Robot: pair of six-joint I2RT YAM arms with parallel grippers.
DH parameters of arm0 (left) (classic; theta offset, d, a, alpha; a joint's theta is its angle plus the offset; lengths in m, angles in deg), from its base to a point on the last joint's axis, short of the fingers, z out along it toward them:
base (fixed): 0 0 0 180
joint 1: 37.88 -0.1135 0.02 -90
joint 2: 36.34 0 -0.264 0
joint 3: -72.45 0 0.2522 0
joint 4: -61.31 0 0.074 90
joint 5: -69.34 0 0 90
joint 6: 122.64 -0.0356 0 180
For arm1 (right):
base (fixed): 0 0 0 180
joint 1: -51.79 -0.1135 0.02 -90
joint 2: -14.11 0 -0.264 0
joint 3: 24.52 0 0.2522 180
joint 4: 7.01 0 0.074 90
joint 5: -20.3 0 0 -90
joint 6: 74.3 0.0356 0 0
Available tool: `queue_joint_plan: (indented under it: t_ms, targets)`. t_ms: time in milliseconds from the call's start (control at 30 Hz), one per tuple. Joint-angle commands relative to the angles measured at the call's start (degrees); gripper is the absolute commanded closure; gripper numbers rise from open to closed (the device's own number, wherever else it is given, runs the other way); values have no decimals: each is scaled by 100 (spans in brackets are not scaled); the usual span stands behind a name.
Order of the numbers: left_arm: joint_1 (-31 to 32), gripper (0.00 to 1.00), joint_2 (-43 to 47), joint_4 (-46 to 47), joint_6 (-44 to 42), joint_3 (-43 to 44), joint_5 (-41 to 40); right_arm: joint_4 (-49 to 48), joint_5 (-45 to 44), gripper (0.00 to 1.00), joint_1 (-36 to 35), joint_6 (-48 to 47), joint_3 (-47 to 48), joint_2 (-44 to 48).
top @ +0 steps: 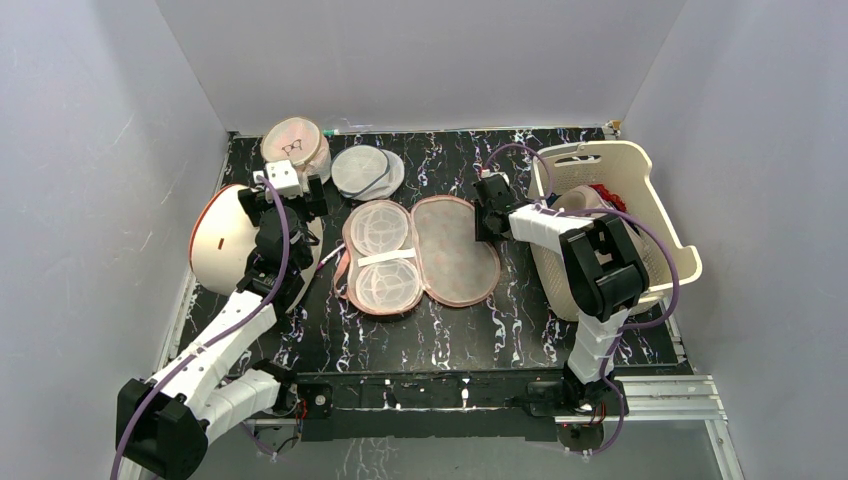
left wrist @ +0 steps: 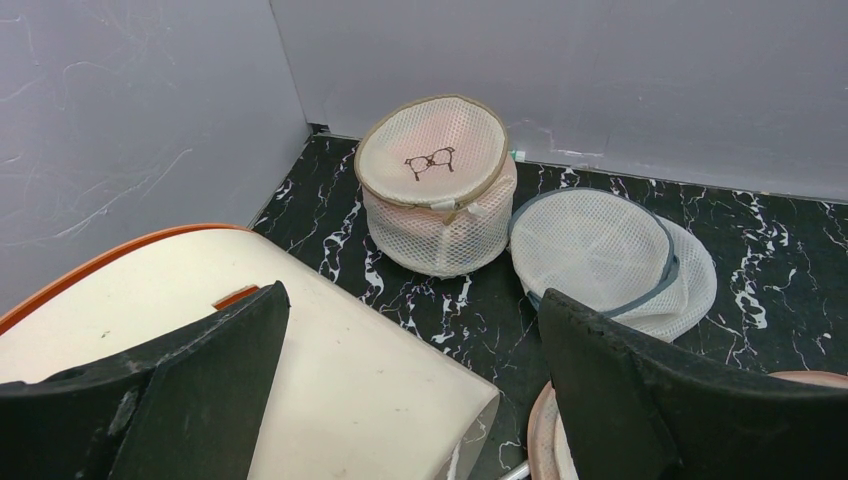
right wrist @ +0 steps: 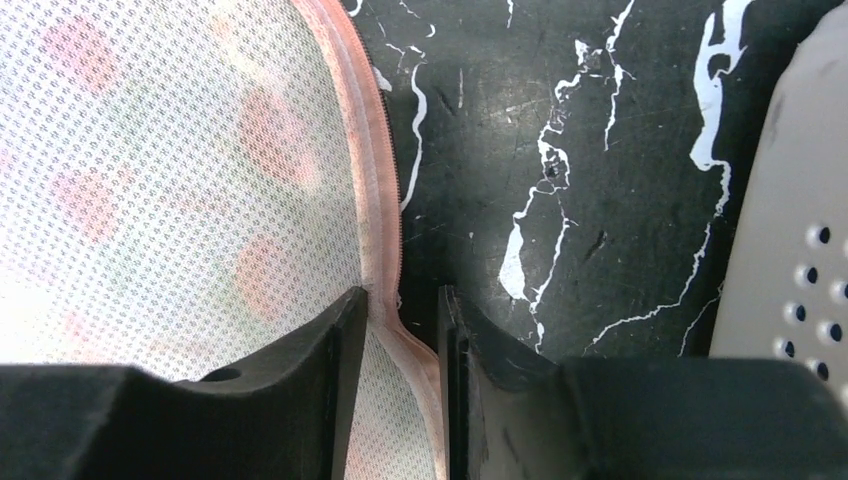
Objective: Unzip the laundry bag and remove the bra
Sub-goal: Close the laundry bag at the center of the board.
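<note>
Laundry bag point(top: 420, 255) is laid open and flat in the middle of the table point(top: 450, 335). Its right zip edge is set between the nearly closed fingers of the right gripper point(right wrist: 400, 300); a firm pinch cannot be told. The left gripper point(left wrist: 410, 320) is held wide open, with nothing in it, above a cream dome point(top: 220, 240) by the left edge.

The laundry bag point(top: 420, 255) is lying spread open flat; the right gripper point(top: 486, 230) is sitting at its right rim, beside the basket point(top: 600, 150).
</note>
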Motion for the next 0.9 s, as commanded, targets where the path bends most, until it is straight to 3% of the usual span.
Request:
queue_joint_plan:
  t_ms: [0, 333, 533, 867]
  targets:
    - [-19, 5, 154, 109, 19, 227, -32, 316, 703, 74, -62, 128, -285, -233]
    - [-23, 5, 161, 118, 13, 224, -32, 494, 546, 100, -57, -230, -30, 371]
    - [-21, 5, 146, 120, 21, 227, -30, 825, 156, 100, -62, -351, 82, 1240]
    - [-21, 5, 140, 80, 70, 230, 19, 1559, -1539, 100, -61, -757, 112, 2199]
